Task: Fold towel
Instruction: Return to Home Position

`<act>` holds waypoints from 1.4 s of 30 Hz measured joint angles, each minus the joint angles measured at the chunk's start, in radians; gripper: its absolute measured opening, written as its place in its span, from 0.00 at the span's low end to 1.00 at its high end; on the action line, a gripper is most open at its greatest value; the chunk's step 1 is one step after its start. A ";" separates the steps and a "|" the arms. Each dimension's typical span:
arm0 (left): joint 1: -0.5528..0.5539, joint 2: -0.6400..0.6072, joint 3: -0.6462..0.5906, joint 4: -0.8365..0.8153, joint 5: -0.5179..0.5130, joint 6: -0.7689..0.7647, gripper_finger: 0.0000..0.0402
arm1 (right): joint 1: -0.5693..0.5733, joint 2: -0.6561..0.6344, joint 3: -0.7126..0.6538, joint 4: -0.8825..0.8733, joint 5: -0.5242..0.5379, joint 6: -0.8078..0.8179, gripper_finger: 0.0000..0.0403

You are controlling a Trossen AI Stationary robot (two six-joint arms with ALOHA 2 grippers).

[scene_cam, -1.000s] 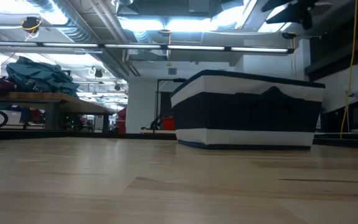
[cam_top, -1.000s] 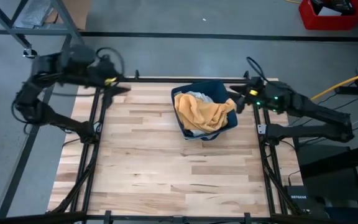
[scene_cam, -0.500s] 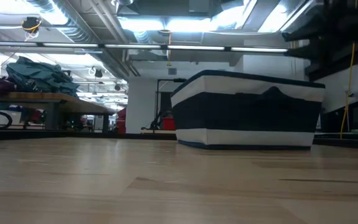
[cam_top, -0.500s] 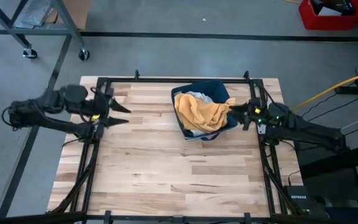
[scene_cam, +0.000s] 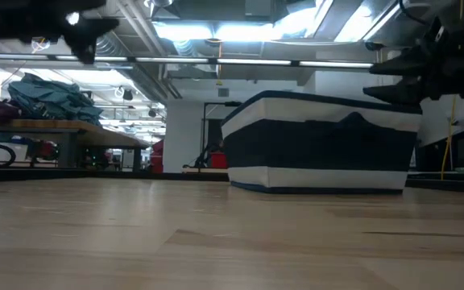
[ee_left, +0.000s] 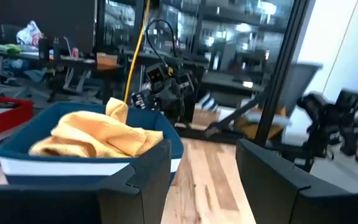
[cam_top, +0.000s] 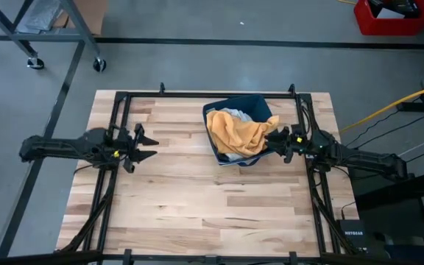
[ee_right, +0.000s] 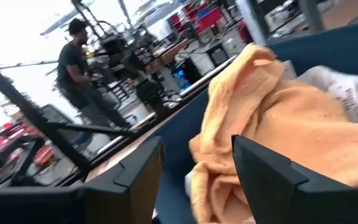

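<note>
Your 2 arms had dropped low within the last second. The left gripper (cam_top: 150, 146) sat at the table's (cam_top: 197, 213) 9 o'clock. The right gripper (cam_top: 272, 141) sat at the basket's (cam_top: 260, 103) 3 o'clock. Both claws were spread and empty. The yellow towel (cam_top: 238, 132) lay in the basket at 12 o'clock, so I judged the task not yet finished.

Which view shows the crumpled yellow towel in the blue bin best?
High view: the whole crumpled yellow towel, from above. Left wrist shows its top, right wrist a close-up part, low view none.
</note>
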 joint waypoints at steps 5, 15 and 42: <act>0.000 -0.121 -0.193 0.177 -0.002 -0.065 0.43 | 0.000 0.001 0.000 0.001 -0.077 0.007 0.50; 0.000 -0.203 -0.212 0.006 -0.006 0.085 0.43 | 0.000 0.000 -0.002 -0.058 -0.185 -0.012 0.50; 0.001 -0.191 -0.212 -0.135 -0.021 -0.134 0.43 | -0.001 0.007 -0.003 -0.114 -0.196 -0.141 0.50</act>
